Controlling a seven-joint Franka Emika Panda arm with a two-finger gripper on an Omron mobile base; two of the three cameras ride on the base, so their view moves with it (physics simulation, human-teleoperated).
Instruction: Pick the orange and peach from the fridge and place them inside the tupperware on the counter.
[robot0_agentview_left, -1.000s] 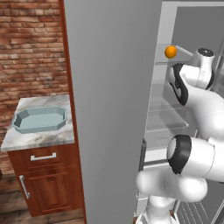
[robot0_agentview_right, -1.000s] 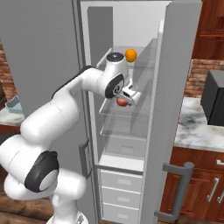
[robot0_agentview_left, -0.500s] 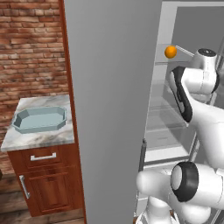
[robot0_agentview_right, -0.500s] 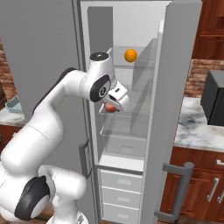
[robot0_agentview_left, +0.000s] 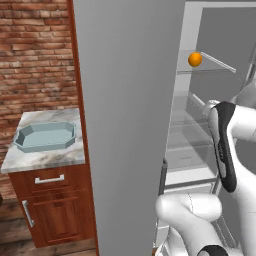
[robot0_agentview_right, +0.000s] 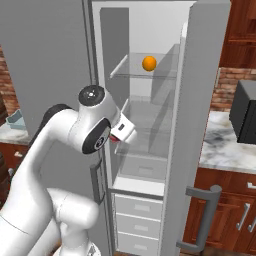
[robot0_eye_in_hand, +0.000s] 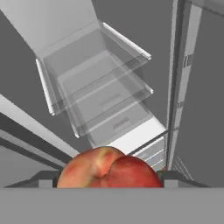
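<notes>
**Peach in the jaws, orange on its shelf, tray waiting**

Jaws are clamping on the peach (robot0_eye_in_hand: 109, 168): in the hand view the fruit is sitting squarely between the two dark tips, one pressing at each flank, so the gripper (robot0_eye_in_hand: 109, 177) is closed on it. The fruit is showing a red body with a paler yellow-orange patch on its upper left and a shallow crease running down the middle; skin smooth, no damage visible. In the right base view a sliver of red is peeking out beside the white hand (robot0_agentview_right: 122, 131), at the front of the fridge (robot0_agentview_right: 150, 150), level with its middle glass shelves.

Beyond the peach, the hand camera is looking down past clear shelves and the white interior floor of the fridge; those shelves are carrying nothing that I can make out.

The orange (robot0_agentview_left: 195, 59) is sitting untouched on an upper glass shelf of the fridge, well above the hand, evenly bright and round.

The tupperware (robot0_agentview_left: 46, 136) is resting on the counter (robot0_agentview_left: 45, 157) to the left of the fridge, past the wide grey door (robot0_agentview_left: 125, 125), and is holding no fruit.

Progress, as judged: first fruit grasped, but not delivered. Remaining: carrying the peach around the door to the tray, releasing it, coming back for the orange, and placing that too. Roughly a quarter done.
</notes>
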